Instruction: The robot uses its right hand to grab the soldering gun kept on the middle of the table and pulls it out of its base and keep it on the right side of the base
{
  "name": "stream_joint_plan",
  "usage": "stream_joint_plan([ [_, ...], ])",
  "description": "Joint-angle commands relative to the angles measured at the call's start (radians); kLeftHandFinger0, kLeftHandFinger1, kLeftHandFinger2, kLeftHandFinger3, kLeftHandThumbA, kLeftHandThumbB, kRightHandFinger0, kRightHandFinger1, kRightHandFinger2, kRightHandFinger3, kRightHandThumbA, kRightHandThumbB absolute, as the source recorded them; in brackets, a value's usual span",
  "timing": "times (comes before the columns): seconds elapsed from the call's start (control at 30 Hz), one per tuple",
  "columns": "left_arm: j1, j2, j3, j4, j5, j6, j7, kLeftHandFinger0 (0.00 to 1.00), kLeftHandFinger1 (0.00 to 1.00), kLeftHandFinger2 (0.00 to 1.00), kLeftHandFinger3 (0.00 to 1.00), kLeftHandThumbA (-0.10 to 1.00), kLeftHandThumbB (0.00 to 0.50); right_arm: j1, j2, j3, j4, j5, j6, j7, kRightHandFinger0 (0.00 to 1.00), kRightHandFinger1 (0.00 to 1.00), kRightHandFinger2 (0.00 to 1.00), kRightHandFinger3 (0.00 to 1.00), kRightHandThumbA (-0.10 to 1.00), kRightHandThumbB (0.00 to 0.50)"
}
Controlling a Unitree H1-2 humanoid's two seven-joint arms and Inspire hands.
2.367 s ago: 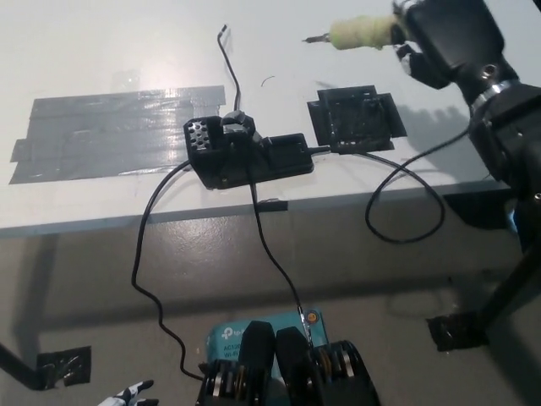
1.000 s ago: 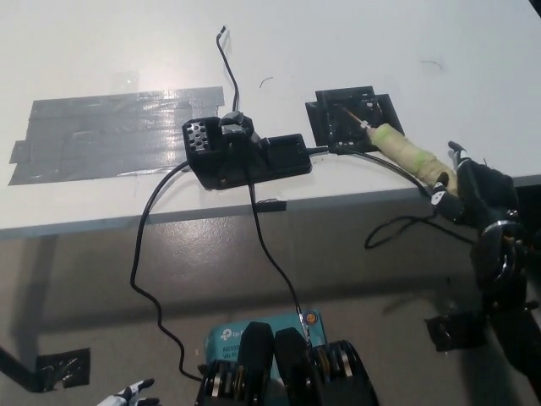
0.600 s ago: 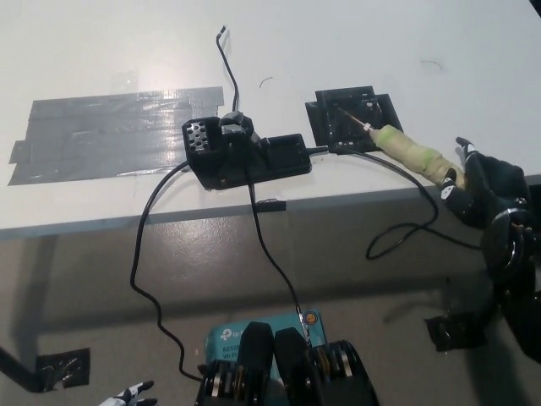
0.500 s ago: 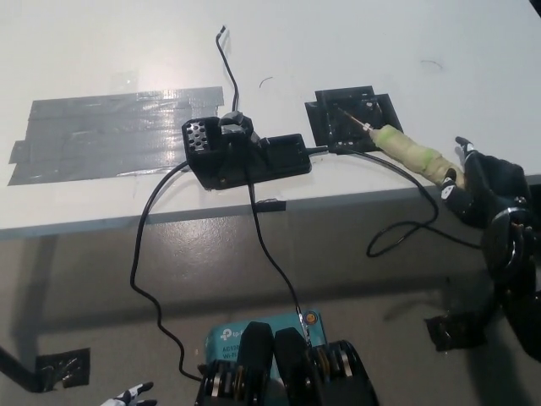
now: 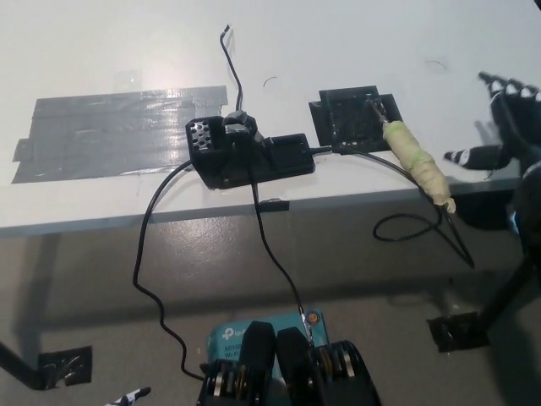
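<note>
Now the soldering gun (image 5: 415, 163) lies on the counter (image 5: 338, 42), right of the base (image 5: 249, 154), its tip on a small black pad (image 5: 353, 118) and its handle end hanging over the front edge. Its long axis runs diagonally from the pad toward the near right. The right hand (image 5: 505, 127) is released, fingers apart, just to the right of the gun, not touching it. The white left hand (image 5: 127, 396) barely shows at the bottom; I cannot tell its state

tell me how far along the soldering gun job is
Mostly done: the soldering gun is out of the base and lies to its right, tip on the black pad. The right hand is open beside it. The left hand rests low. Nothing obvious remains.
</note>
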Motion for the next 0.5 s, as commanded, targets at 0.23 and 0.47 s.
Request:
stream_joint_plan([
  [0.23, 0.017, 0.028, 0.008, -0.014, 0.003, -0.006, -0.017, 0.66, 0.72, 0.90, 1.00, 0.47, 0.152, 0.108, -0.157, -0.405, -0.398, 0.282, 0.011, 0.178, 1.00, 1.00, 1.00, 1.00, 1.00, 0.330],
  [0.47, 0.010, 0.030, 0.020, -0.013, -0.020, -0.020, -0.030, 0.67, 0.73, 0.89, 1.00, 0.51, 0.149, 0.498, -0.091, -0.983, -0.788, 0.550, 0.011, 0.299, 1.00, 1.00, 1.00, 1.00, 1.00, 0.383],
])
